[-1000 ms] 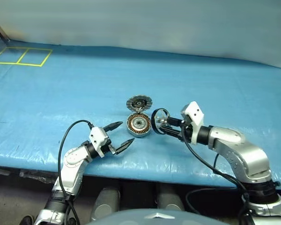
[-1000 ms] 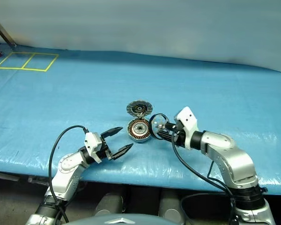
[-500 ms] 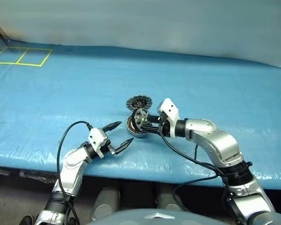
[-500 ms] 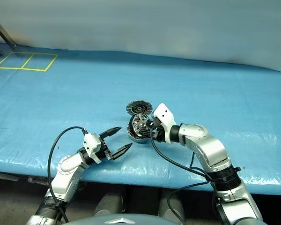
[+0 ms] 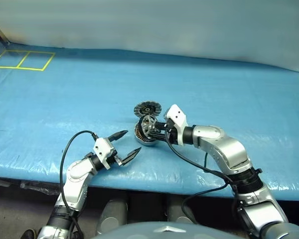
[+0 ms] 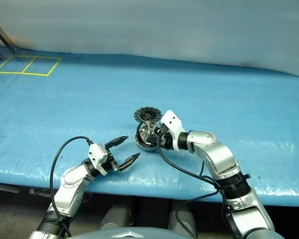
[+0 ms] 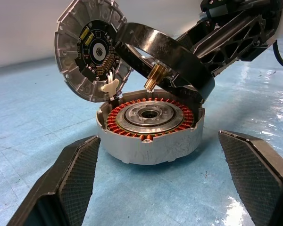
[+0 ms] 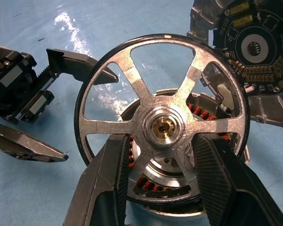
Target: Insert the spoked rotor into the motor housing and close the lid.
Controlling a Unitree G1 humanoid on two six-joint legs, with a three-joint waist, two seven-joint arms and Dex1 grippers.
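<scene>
My right gripper (image 8: pixel 160 183) clamps the spoked rotor (image 8: pixel 162 126), tilted just above the motor housing (image 7: pixel 151 134), not yet seated. The housing rests on the table (image 5: pixel 65 99), copper winding ring exposed. The lid (image 7: pixel 92 49) stands raised at the housing's far rim. My left gripper (image 5: pixel 125 144) hovers near the housing, fingers spread wide, holding nothing

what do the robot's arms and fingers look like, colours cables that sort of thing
Both arms are silver-grey metal with black joints. Each wrist carries a white block, from which the left gripper and right gripper extend two black fingers with cross-hatched pads. A black cable loops along each arm.
</scene>
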